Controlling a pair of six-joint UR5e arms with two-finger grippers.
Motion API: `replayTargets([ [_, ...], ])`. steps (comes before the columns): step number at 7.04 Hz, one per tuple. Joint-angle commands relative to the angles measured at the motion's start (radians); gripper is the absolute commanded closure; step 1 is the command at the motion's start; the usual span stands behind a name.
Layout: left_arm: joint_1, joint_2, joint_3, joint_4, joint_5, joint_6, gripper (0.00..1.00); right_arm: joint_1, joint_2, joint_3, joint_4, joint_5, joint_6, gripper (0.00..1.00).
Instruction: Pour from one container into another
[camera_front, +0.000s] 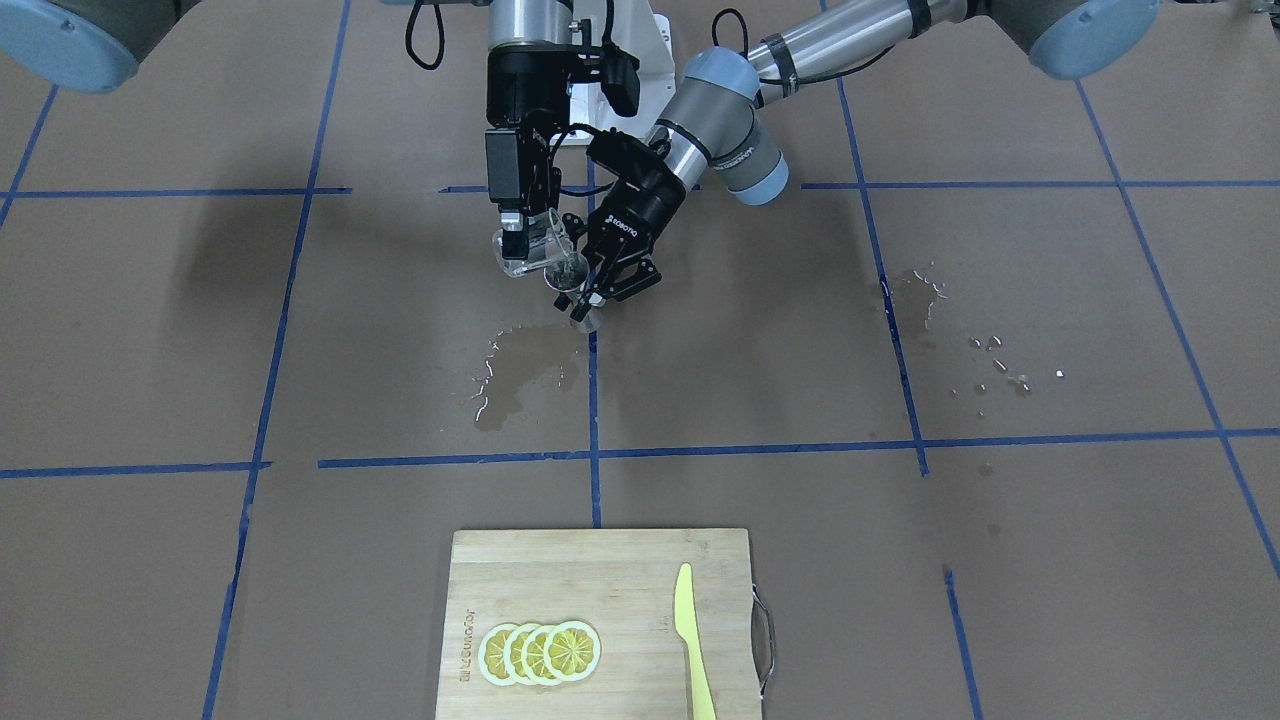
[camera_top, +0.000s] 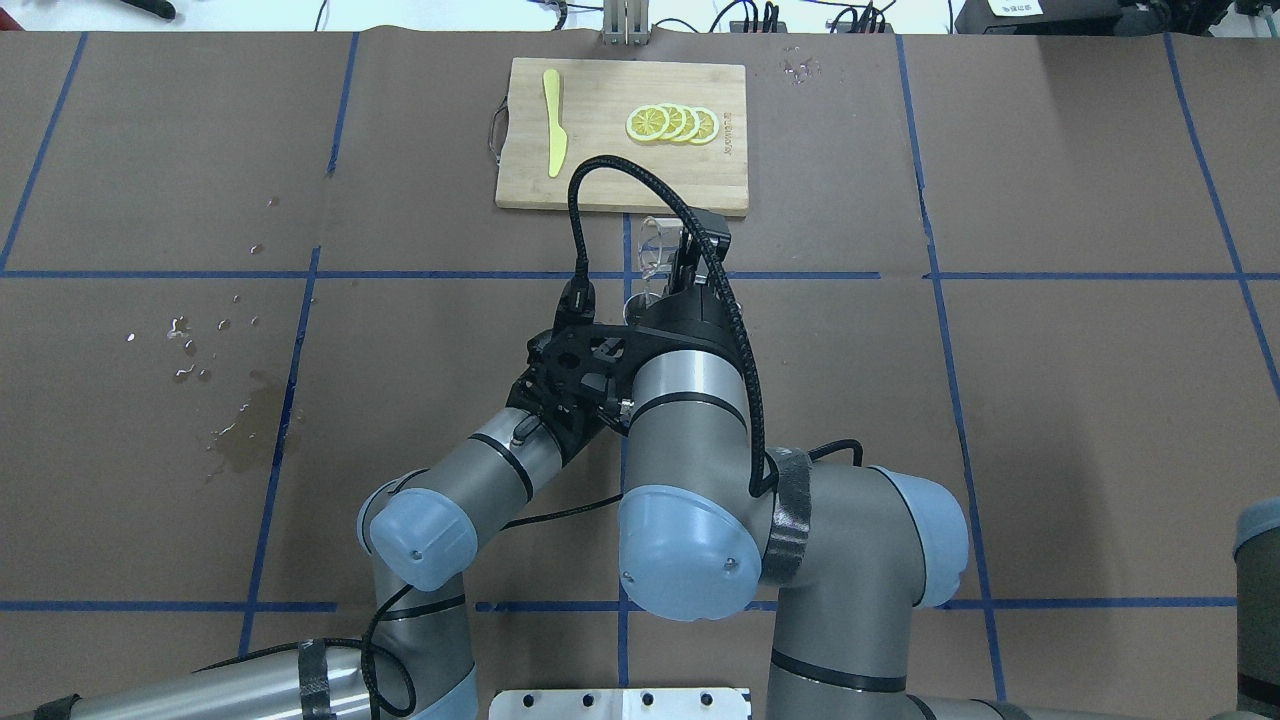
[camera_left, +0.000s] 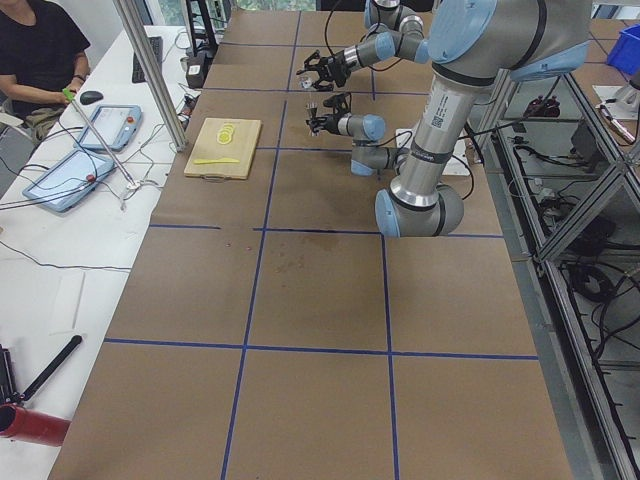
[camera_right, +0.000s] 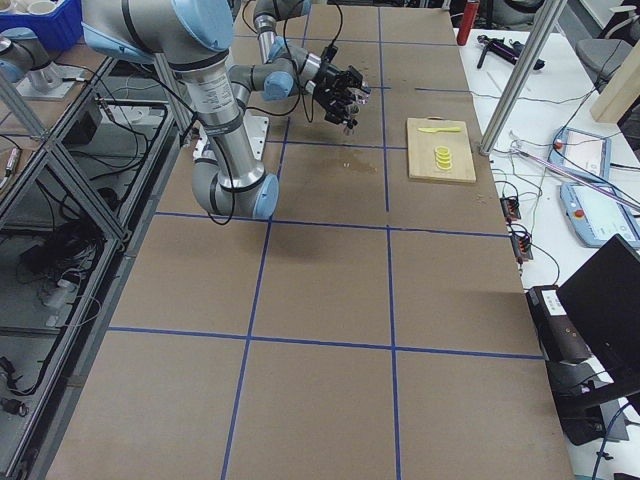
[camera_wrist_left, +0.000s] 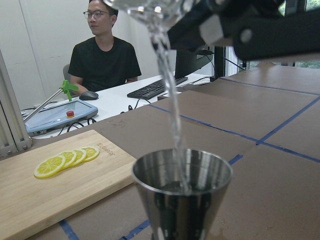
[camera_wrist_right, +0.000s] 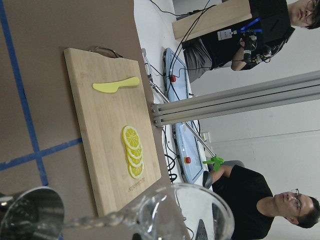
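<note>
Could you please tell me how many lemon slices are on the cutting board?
4 lemon slices, overlapping in one row on the cutting board, apart from the yellow knife; none looks hidden.

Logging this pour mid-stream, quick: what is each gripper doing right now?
Left gripper: shut on the metal jigger, held upright.
Right gripper: shut on the glass cup, tilted and pouring.

Silver-grey tubes on left arm (camera_top: 495, 465) and right arm (camera_top: 690, 400), pale blue joint caps (camera_top: 680, 550). Black left claw (camera_front: 592, 297), white lettering. Black cable (camera_top: 745, 370) strapped along right arm.
</note>
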Motion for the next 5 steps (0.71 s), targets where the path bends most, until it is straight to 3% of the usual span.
replayTargets([
  [1,0.000,0.000,0.000,0.000,0.000,0.000,1.00,0.000,0.001,-0.001,0.000,-0.003,-0.031,1.00],
  [5,0.000,0.000,0.000,0.000,0.001,0.000,1.00,0.000,0.001,-0.001,0.000,-0.017,-0.117,1.00],
])
